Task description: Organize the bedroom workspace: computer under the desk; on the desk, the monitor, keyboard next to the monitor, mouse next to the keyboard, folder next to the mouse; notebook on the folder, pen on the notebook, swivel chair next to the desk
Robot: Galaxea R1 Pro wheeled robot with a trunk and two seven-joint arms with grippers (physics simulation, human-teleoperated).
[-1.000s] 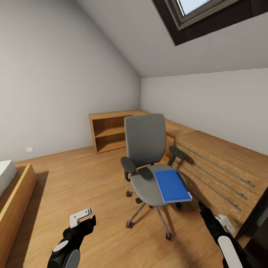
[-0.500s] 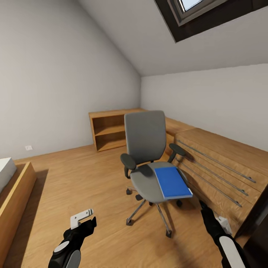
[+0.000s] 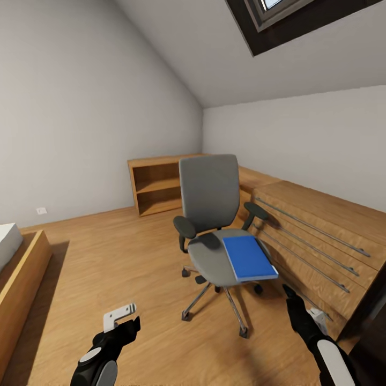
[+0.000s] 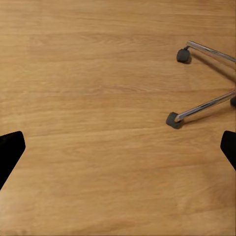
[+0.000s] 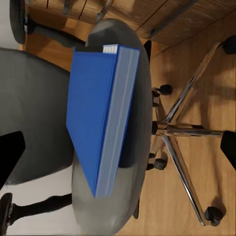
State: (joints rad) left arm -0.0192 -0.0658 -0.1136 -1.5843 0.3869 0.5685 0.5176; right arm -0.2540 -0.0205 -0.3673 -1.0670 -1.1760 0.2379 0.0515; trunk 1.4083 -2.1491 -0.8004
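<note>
Swivel chair (image 3: 214,225) first: it stands on the wood floor (image 3: 107,268), you're facing it, with the long wooden cabinet (image 3: 316,236) just beside it and an open wooden shelf unit (image 3: 155,187) behind it. Folder (image 3: 248,258), bright blue, lies flat on the chair's seat toward the cabinet side. Your right hand (image 5: 118,147) is spread wide, pointed at the folder's white page edge, apart from it. Your left hand (image 4: 118,147) is also wide, over bare floor near the chair's casters.

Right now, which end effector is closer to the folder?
The right end effector, just below the blue folder on the swivel chair; the left end effector hangs over bare floor.
</note>
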